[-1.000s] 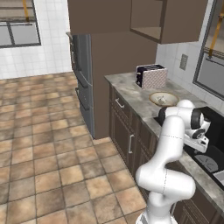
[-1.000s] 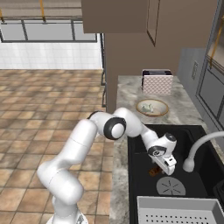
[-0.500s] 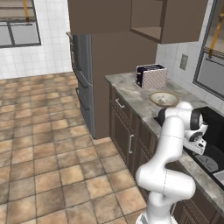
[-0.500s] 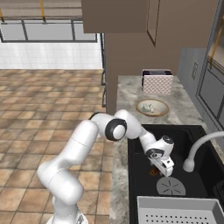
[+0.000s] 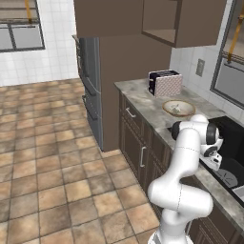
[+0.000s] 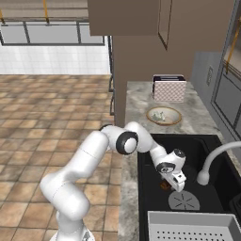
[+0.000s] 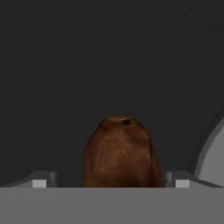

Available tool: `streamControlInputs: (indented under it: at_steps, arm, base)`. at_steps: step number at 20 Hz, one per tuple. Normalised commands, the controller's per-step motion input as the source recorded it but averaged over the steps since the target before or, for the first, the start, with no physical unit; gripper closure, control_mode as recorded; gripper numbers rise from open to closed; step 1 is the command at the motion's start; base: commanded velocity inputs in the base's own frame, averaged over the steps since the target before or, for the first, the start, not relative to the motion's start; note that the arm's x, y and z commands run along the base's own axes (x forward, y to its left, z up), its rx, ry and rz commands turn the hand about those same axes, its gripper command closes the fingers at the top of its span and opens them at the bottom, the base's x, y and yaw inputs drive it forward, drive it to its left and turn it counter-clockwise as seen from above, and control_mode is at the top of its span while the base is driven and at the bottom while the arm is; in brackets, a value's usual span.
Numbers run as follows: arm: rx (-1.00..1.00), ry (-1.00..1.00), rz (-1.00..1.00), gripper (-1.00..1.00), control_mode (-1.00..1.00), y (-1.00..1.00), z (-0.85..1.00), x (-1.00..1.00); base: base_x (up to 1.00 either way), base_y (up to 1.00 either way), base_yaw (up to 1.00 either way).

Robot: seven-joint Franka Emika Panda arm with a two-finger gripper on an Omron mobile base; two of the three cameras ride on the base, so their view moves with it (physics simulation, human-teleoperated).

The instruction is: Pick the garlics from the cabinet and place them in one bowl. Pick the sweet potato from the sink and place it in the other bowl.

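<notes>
The black recessed sink point(image 6: 155, 155) sits in the grey stone counter point(image 6: 136, 96), with the shallow cream ceramic bowl point(image 6: 163, 115) behind it and the patterned toaster point(image 6: 168, 88) farther back. The brownish-orange sweet potato point(image 7: 120, 153) lies on the sink floor between the gripper point(image 7: 111, 181) fingertips, beside the round drain point(image 6: 184, 201). The grey perforated tray point(image 6: 193, 227) lies at the sink's near end.

1. The sweet potato point(image 7: 120, 153) has dull, slightly rough brown skin.
2. The sink point(image 6: 150, 188) is matt black, with a smooth silvery metal faucet point(image 6: 214, 160).
3. The tabletop point(image 5: 143, 97) looks like mottled grey stone.
4. The cabinet point(image 5: 190, 21) is dark brown wood.
5. The cream bowl point(image 6: 164, 115) looks ceramic.
</notes>
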Motion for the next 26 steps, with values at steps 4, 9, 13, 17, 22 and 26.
streamControlInputs:
  at_steps: [4, 9, 13, 17, 22, 26]
  arm:
    - [0.00, 0.00, 0.00, -1.00, -1.00, 0.00, 0.00, 0.00]
    - [0.00, 0.00, 0.00, 1.00, -1.00, 0.00, 0.00, 0.00]
    - [0.00, 0.02, 0.00, 1.00, -1.00, 0.00, 0.00, 0.00]
    - [0.00, 0.02, 0.00, 1.00, -1.00, -0.01, 0.03, 0.00]
    - [0.00, -0.03, 0.03, 1.00, -1.00, -0.29, 0.60, -0.02]
    - [0.00, -0.06, 0.07, 1.00, -1.00, -0.22, 1.00, -0.14]
  base:
    - [0.00, 0.00, 0.00]
    - [0.00, 0.00, 0.00]
    - [0.00, 0.00, 0.00]
    - [0.00, 0.00, 0.00]
    - [0.00, 0.00, 0.00]
    - [0.00, 0.00, 0.00]
